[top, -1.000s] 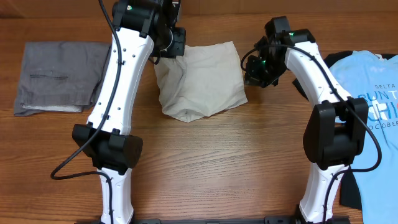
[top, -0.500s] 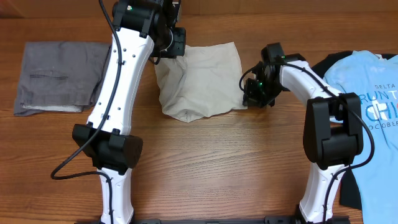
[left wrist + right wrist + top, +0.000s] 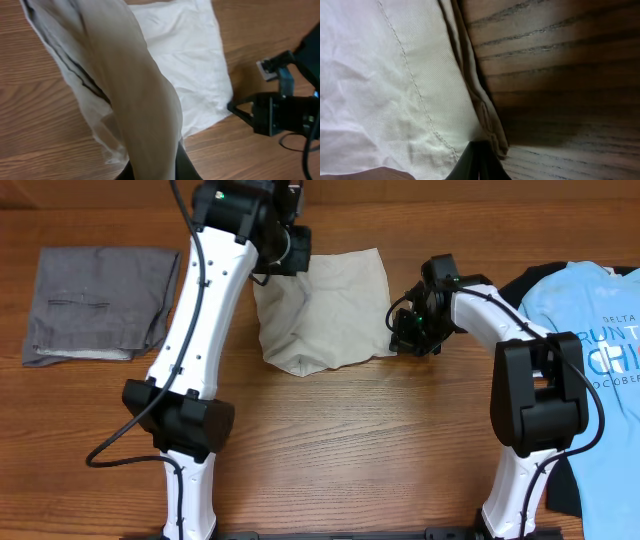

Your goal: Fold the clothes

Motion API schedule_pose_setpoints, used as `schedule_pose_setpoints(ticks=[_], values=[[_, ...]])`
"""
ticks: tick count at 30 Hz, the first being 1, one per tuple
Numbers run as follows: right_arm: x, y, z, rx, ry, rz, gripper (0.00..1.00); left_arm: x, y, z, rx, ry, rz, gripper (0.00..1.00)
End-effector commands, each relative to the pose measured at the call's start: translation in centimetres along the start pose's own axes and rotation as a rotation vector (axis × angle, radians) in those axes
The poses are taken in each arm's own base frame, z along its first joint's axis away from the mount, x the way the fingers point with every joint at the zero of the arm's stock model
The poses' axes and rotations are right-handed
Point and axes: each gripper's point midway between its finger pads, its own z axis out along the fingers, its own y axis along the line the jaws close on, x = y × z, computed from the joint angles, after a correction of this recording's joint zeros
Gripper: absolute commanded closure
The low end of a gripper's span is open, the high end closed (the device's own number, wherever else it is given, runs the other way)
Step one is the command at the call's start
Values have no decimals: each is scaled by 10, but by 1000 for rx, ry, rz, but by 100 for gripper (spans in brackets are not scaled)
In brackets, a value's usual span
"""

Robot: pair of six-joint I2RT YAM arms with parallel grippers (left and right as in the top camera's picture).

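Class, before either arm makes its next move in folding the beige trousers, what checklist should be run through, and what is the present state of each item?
1. The left hand is shut on the beige trousers: ok, cloth hangs from it in the left wrist view.
2. The right hand has cloth pinched: cannot tell. It is shut, with its tips at the trousers' right edge.
3. The trousers lie flat on the table: not ok, the far left corner is lifted.
4. The grey trousers lie apart from the beige pair: ok.
5. The blue T-shirt lies apart from the beige pair: ok.
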Motion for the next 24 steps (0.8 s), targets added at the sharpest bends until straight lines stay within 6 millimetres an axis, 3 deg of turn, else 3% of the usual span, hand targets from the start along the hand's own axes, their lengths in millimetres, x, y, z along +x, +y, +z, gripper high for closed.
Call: schedule_pose_setpoints(ticks=[1, 13, 24], values=[[14, -20, 15, 60, 30, 27, 96, 7, -25, 14, 49, 31, 20, 96], [14, -23, 20, 56, 20, 22, 96, 28, -59, 87, 64, 156, 58, 95], [14, -23, 20, 56, 20, 21, 96, 29, -83, 106, 171, 176, 61, 95]])
